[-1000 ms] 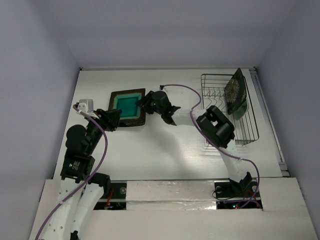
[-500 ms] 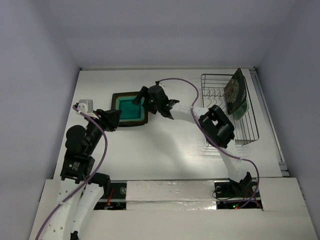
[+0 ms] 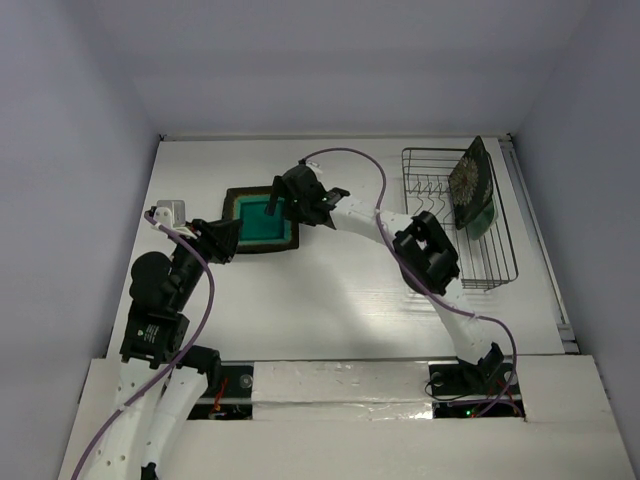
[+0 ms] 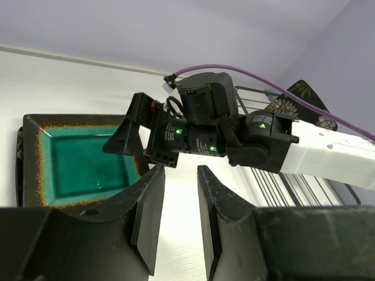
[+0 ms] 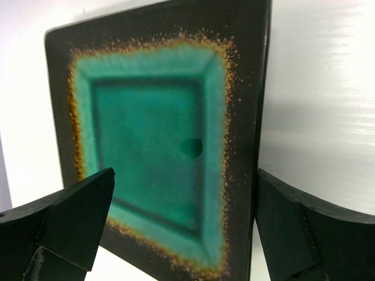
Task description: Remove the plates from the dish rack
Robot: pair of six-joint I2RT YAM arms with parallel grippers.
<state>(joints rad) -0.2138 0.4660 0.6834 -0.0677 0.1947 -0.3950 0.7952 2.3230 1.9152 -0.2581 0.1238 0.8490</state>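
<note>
We take the teal plate (image 3: 255,222) as our landmark. It lies on top of another dark, patterned plate, glazed side up, with its dark rim showing on all sides.

The right gripper (image 3: 283,205) hangs over the plate's right-hand edge in the overhead view. Its jaws are spread wide with nothing clamped. In its own wrist view we see the plate in the gap, one finger (image 5: 76,213) over the bare table off one side and the other finger (image 5: 290,216) at the opposite rim. We cannot tell whether either finger touches the plate.

The left gripper (image 3: 222,238) sits just beside the plate's near left corner, pointing across it toward the right gripper. Its jaws stand a little apart and nothing is between them.

Well to the right of the teal plate is the dish rack (image 3: 500,250). A black flower-patterned plate (image 3: 468,180) stands on edge at its far end, and a pale green plate (image 3: 484,218) shows just against it.
</note>
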